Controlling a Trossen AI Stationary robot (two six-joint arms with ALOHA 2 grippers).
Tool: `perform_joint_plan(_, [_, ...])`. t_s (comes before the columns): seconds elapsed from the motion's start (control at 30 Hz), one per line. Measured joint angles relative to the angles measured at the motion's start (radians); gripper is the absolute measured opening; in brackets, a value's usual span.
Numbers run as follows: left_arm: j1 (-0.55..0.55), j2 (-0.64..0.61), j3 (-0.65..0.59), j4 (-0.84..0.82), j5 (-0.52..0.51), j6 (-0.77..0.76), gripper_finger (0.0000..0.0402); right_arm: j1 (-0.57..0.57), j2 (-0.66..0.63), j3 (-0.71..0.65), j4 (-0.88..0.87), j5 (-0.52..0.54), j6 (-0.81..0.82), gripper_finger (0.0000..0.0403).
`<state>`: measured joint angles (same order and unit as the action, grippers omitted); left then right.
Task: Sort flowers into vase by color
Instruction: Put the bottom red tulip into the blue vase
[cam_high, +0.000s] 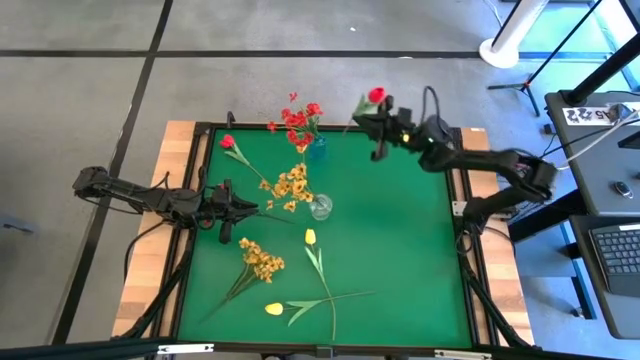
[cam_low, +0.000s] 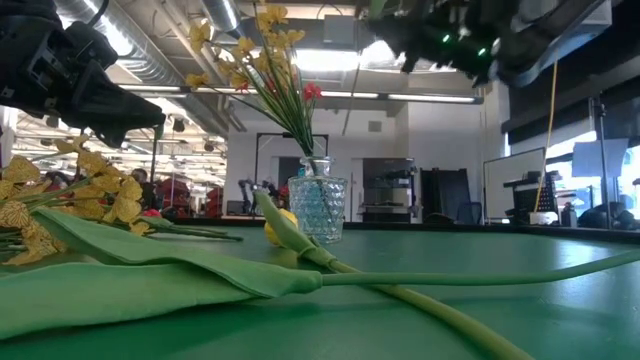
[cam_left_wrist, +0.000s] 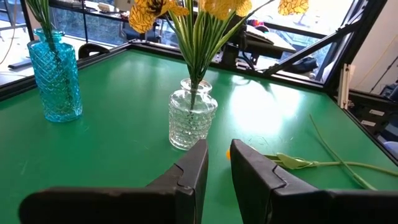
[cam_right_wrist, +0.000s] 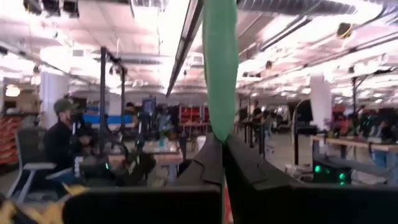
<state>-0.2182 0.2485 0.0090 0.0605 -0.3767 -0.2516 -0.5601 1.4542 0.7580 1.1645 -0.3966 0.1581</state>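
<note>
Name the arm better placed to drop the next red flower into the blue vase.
Right. Its gripper is already shut on a red flower, raised near the blue vase. The left gripper is empty, beside the clear vase.

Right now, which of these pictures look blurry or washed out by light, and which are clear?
High view: evenly lit, sharp on the green table. Low view: the big leaf up close is soft, ceiling lights glare behind the clear vase. Left wrist view: crisp, with a bright sheen on the table by that vase. Right wrist view: hazy, overexposed ceiling, green stem blurred in the right tool.
</note>
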Motion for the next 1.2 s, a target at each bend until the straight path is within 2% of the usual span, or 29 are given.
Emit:
perform_joint_plan(0.3, [0.0, 0.0, 0.0, 0.0, 0.0, 0.0, 0.0066, -0.061, 0.286, 0.241, 0.011, -0.191, -0.056, 0.0001])
perform_joint_plan(0.53, [0.0, 0.0, 0.0, 0.0, 0.0, 0.0, 0.0066, -0.094, 0.386, 0.387, -0.007, -0.252, -0.06, 0.0001])
perform_joint_plan(0.83, [0.0, 0.0, 0.0, 0.0, 0.0, 0.0, 0.0066, -0.157, 0.45, 0.393, -0.072, -0.284, -0.066, 0.0001])
perform_joint_plan(1.07, [0.0, 0.0, 0.0, 0.0, 0.0, 0.0, 0.0066, -0.16, 0.514, 0.392, -0.086, -0.282, -0.06, 0.0001])
perform_joint_plan(1.2, [0.0, 0.0, 0.0, 0.0, 0.0, 0.0, 0.0066, -0.151, 0.518, 0.392, -0.152, -0.277, -0.057, 0.0012])
